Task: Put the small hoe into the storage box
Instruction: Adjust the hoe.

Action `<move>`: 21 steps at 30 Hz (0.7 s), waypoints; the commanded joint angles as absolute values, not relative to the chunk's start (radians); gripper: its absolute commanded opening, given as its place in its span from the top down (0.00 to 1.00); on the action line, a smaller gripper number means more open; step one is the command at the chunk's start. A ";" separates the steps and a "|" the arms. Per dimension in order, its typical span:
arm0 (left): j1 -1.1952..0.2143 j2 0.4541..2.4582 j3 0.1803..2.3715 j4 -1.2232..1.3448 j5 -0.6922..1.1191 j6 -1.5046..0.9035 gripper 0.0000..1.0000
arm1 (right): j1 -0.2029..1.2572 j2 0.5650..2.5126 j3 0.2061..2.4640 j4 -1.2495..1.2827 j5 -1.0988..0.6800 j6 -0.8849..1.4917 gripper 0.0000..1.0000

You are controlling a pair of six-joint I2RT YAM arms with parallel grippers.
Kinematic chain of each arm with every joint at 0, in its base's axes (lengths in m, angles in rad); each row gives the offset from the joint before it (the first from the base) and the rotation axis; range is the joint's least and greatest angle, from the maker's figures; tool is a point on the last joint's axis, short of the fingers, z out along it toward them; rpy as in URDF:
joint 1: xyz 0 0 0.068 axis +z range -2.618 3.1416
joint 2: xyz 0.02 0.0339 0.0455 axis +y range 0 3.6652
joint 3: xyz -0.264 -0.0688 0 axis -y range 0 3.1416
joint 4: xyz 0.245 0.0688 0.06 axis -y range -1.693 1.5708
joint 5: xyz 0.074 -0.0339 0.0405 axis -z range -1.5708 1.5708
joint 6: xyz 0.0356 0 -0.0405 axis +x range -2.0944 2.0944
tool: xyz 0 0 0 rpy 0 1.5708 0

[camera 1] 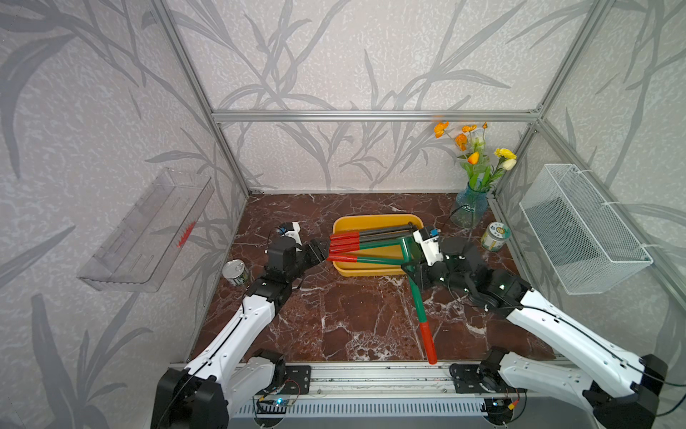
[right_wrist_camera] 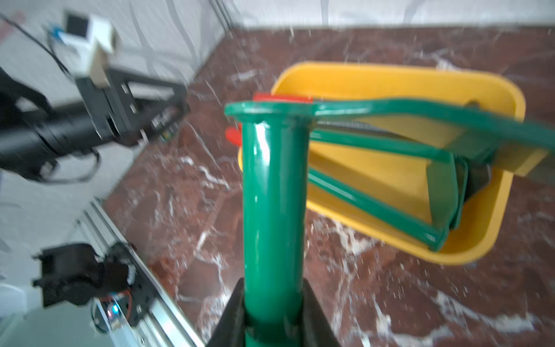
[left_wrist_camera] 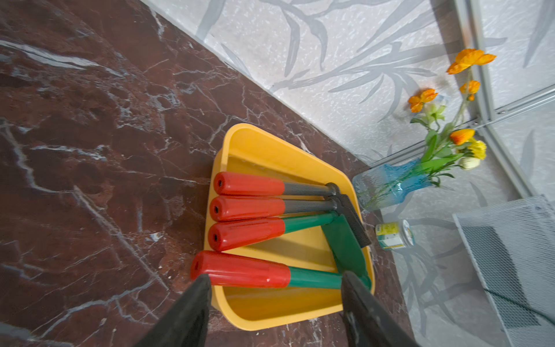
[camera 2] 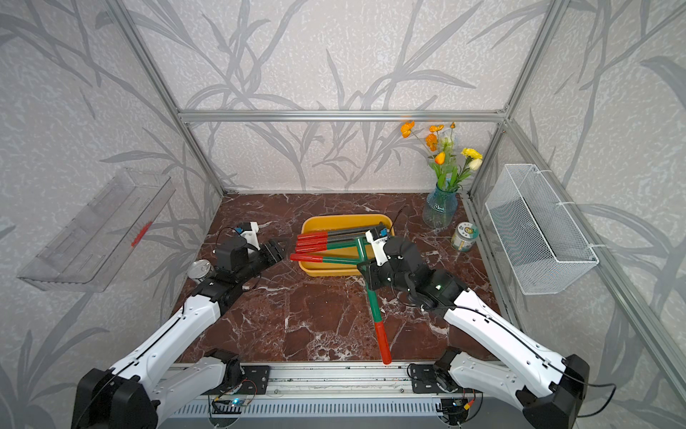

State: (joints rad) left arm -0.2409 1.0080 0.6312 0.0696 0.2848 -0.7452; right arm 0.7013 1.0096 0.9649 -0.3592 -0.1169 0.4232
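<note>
The yellow storage box [camera 1: 371, 219] [camera 2: 345, 217] [left_wrist_camera: 270, 141] [right_wrist_camera: 390, 70] sits mid-table and holds several hoes with red grips. My right gripper [camera 1: 414, 273] [camera 2: 365, 271] [right_wrist_camera: 271, 288] is shut on the green shaft of another small hoe [camera 1: 419, 308] [camera 2: 375, 308] [right_wrist_camera: 274, 195]. Its green blade reaches over the box's right end, and its red grip points toward the table's front edge. My left gripper [camera 1: 321, 252] [camera 2: 276, 252] [left_wrist_camera: 273, 276] stands open at the box's left end, just short of the nearest red grip [left_wrist_camera: 240, 269], holding nothing.
A blue vase of flowers [camera 1: 471, 208] and a small jar [camera 1: 495, 236] stand at the back right. A tin can [camera 1: 236, 272] sits by my left arm. A white wire basket [camera 1: 582, 230] hangs on the right wall, a clear tray [camera 1: 148, 230] on the left wall.
</note>
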 commanded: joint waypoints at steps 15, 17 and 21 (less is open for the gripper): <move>-0.256 1.034 0.512 0.624 0.554 -1.241 0.33 | 0.471 1.802 1.216 1.406 -0.444 0.890 1.00; -0.264 1.028 0.506 0.629 0.523 -1.286 0.33 | 0.471 1.831 1.270 1.405 -0.426 0.868 1.00; -0.302 1.022 0.506 0.610 0.449 -1.372 0.32 | 0.470 1.877 1.376 1.406 -0.399 0.825 1.00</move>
State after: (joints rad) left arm -0.2787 1.0405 0.5102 0.5663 0.5049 -1.2774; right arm 0.4698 1.8763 1.2896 1.2167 -0.4198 0.8555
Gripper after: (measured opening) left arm 0.677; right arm 0.244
